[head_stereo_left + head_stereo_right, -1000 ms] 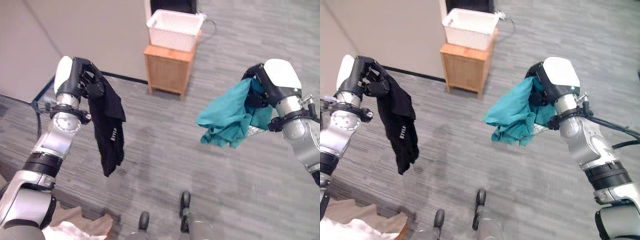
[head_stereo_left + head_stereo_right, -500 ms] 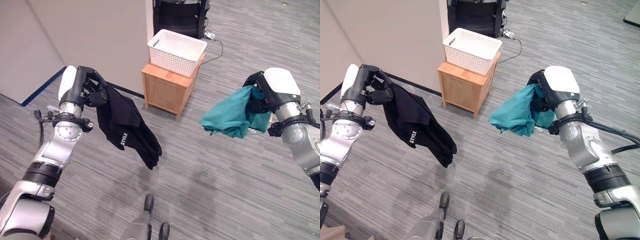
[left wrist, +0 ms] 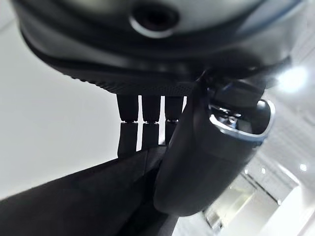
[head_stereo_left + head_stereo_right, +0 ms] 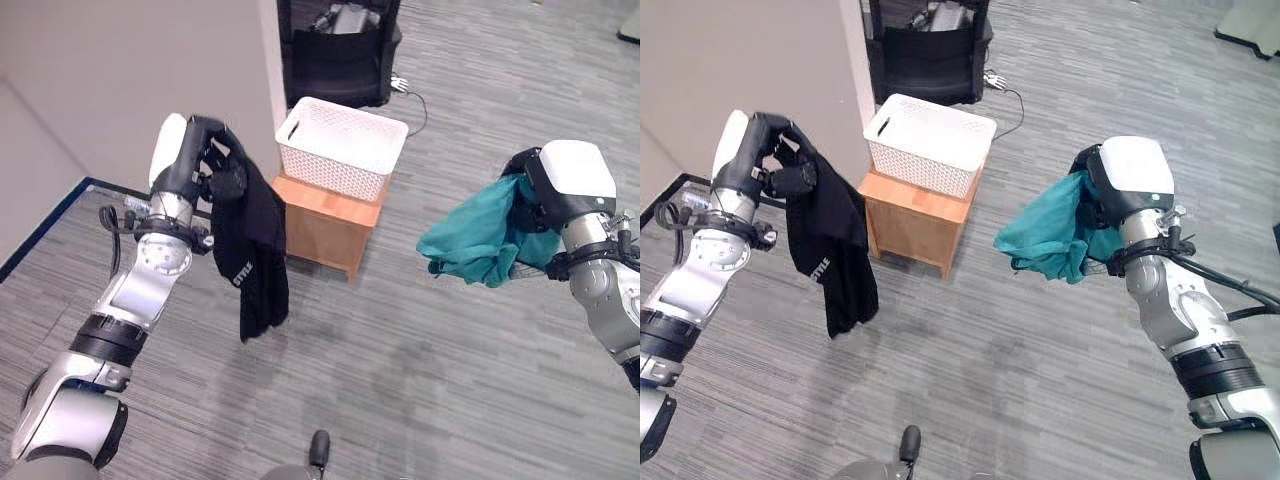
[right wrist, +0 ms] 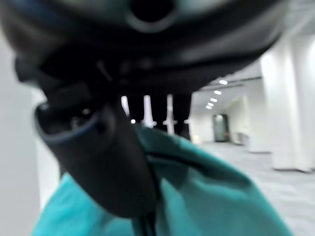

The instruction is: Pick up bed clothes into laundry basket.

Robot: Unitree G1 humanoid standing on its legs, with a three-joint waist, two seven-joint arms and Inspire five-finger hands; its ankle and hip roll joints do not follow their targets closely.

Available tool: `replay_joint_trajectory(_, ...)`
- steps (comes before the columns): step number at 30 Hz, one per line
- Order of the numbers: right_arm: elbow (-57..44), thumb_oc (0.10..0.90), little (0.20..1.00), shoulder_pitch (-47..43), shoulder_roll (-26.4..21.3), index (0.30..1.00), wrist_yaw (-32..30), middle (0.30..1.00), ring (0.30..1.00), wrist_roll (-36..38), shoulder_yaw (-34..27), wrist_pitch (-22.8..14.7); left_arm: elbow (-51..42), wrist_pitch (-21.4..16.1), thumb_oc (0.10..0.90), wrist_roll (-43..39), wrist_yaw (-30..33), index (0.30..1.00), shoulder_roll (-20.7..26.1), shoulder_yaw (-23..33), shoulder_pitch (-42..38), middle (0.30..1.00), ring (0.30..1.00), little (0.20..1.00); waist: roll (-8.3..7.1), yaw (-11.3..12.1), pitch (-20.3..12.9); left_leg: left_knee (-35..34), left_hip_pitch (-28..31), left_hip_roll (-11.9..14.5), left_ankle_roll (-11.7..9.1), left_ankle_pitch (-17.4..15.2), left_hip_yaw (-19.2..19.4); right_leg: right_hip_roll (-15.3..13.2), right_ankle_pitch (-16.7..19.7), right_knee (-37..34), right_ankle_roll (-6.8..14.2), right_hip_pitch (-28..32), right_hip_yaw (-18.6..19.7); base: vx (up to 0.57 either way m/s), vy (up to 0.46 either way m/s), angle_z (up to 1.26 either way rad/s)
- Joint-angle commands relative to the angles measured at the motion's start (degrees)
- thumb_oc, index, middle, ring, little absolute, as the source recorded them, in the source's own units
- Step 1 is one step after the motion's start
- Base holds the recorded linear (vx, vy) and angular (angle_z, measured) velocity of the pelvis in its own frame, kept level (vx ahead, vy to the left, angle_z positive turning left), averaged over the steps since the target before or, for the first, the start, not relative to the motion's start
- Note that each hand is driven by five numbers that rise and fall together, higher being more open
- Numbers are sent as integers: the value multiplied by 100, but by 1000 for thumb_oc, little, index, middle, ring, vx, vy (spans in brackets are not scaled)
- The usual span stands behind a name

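Observation:
My left hand (image 4: 205, 160) is raised and shut on a black garment (image 4: 252, 250) that hangs down beside the basket stand. In the left wrist view the thumb and fingers (image 3: 142, 125) pinch the black cloth (image 3: 93, 196). My right hand (image 4: 530, 195) is held up at the right, shut on a bunched teal garment (image 4: 475, 238); its wrist view has the thumb pressed onto the teal cloth (image 5: 211, 196). A white perforated laundry basket (image 4: 342, 146) stands open on a small wooden cabinet (image 4: 320, 230) between and beyond both hands.
A grey wall (image 4: 120, 70) ends in a corner just left of the basket. A black chair (image 4: 335, 50) stands behind it with a cable on the floor. Grey carpet (image 4: 420, 380) spreads in front and to the right.
The camera has moved nearer the basket, which now sits closer and more central. The black garment has swung back to hang straight down from my left hand. Both hands keep their hold.

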Motion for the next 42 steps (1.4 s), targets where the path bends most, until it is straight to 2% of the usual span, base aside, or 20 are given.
replay_joint_trajectory(1,26,400,300,-1108,-264,300,-612,300,300,-25,-32,-105,-481,-479,400,129,351,300,447,62,-600,300,300,300,-659,-142,-818,-93,33,290,-516,-90,423,-90,1541,-1574,515,-156,-119,395,-16,91)
replay_joint_trajectory(3,43,400,300,-1225,-325,300,-641,300,300,-1,7,-97,-374,-484,400,127,396,300,435,-57,-811,300,300,300,-624,-244,-820,-93,92,385,-546,-195,295,-2,1523,-1574,555,-329,-230,310,-61,127)
replay_joint_trajectory(5,92,400,300,-1391,-361,300,-658,300,300,54,136,-117,-249,-501,400,92,438,300,411,-136,-954,300,300,300,-654,-350,-815,-93,300,478,-573,-359,158,-20,1692,-1574,585,-532,-346,372,-116,152)
replay_joint_trajectory(6,57,400,300,-1309,-452,300,-614,300,300,67,70,-103,-258,-525,400,80,387,300,437,-231,-1011,300,300,300,-800,-461,-877,-93,511,566,-675,-600,147,-187,1793,-1574,516,-246,-363,277,-86,148)
replay_joint_trajectory(7,51,400,300,-1297,-451,300,-612,300,300,65,57,-102,-257,-525,400,79,387,300,438,-237,-1016,300,300,300,-801,-462,-864,-93,525,569,-676,-601,142,-186,1790,-1574,516,-230,-369,568,-160,164)
replay_joint_trajectory(8,-19,400,300,-1221,-424,300,-543,300,300,71,26,-102,-337,-545,400,1,354,300,436,-122,-827,300,300,300,-830,-508,-1019,-53,733,876,-854,-512,216,-261,1892,-1571,466,18,-412,298,-75,110)
replay_joint_trajectory(9,-24,400,300,-1217,-424,300,-542,300,300,69,25,-100,-343,-543,400,2,353,300,436,-117,-819,300,300,300,-823,-511,-1014,-64,747,885,-856,-509,215,-255,1890,-1573,464,29,-417,387,-115,78)
replay_joint_trajectory(10,-106,400,300,-1212,-459,300,-514,300,300,74,52,-113,-424,-543,400,-32,310,300,482,-60,-750,300,300,300,-869,-489,-1007,366,586,968,-944,-326,262,-261,1861,-1574,434,212,-383,199,-103,45)
replay_joint_trajectory(11,-199,400,300,-1312,-581,300,-517,300,300,150,157,-162,-491,-545,400,-16,290,300,575,-19,-705,300,300,300,-1021,-371,-885,1271,93,950,-1009,182,240,-239,1754,-1574,348,507,-266,228,-146,52)
replay_joint_trajectory(12,-218,400,300,-1376,-635,300,-502,300,300,203,235,-172,-516,-538,400,-33,290,300,649,36,-673,300,300,300,-1113,-342,-829,1568,-187,916,-966,204,297,-261,1683,-1574,312,612,-227,136,-102,35)
replay_joint_trajectory(13,-210,400,300,-1401,-633,300,-502,300,300,210,255,-171,-524,-535,400,-35,288,300,657,51,-662,300,300,300,-1117,-340,-824,1629,-213,901,-960,175,307,-269,1678,-1574,314,608,-213,172,-88,-38)
replay_joint_trajectory(14,-121,400,300,-1426,-716,300,-466,300,300,337,366,-208,-504,-533,400,-125,272,300,723,133,-535,300,300,300,-1220,-177,-794,1618,-604,847,-866,80,435,-325,1543,-1574,290,752,-123,200,-29,-53)
replay_joint_trajectory(16,55,400,300,-1551,-840,300,-427,300,300,505,483,-212,-447,-542,400,-205,258,300,697,137,-505,300,300,300,-1164,-38,-829,1150,-727,796,-866,-34,440,-369,1416,-1574,329,794,-82,217,40,-27)
replay_joint_trajectory(18,320,400,300,-1649,-1066,300,-436,300,300,479,606,-203,-373,-562,400,-186,281,300,692,148,-497,300,300,300,-1005,77,-879,176,-763,669,-897,130,425,-310,1302,-1574,365,813,-148,119,52,-10)
replay_joint_trajectory(19,346,400,300,-1688,-1078,300,-444,300,300,484,650,-213,-362,-567,400,-184,285,300,674,153,-498,300,300,300,-983,85,-885,55,-696,690,-897,177,434,-301,1283,-1574,365,822,-148,131,72,-30)
replay_joint_trajectory(20,558,400,300,-1577,-1146,300,-352,300,300,488,672,-165,-245,-522,400,-245,289,300,635,-7,-568,300,300,300,-828,6,-888,-45,-662,694,-901,370,581,-255,1244,-1574,341,919,-107,120,91,-27)
replay_joint_trajectory(23,748,400,300,-1819,-1051,300,-373,300,300,511,827,-153,-135,-575,400,-296,259,300,520,-64,-637,300,300,300,-738,25,-981,-93,-562,539,-903,315,597,-282,1201,-1574,290,999,-148,123,90,-12)
replay_joint_trajectory(27,1240,400,300,-2129,-979,300,-298,300,300,300,1381,-121,-11,-612,400,-382,212,300,372,-228,-795,300,300,300,-767,162,-1024,-93,-565,535,-926,321,616,-330,1169,-1574,307,1058,-151,102,40,-23)
replay_joint_trajectory(31,1672,400,300,-2174,-841,300,-219,300,300,288,1587,-61,76,-628,400,-469,203,300,288,-315,-865,300,300,300,-811,277,-988,-93,-579,563,-932,325,597,-331,1149,-1574,323,1056,-121,31,5,-10)
replay_joint_trajectory(42,1676,400,300,-1889,-693,300,-248,300,300,311,1318,-2,256,-606,400,-541,240,300,147,-242,-752,300,300,300,-899,406,-968,-93,-609,626,-959,298,539,-385,1057,-1574,340,1115,-291,17,4,20)
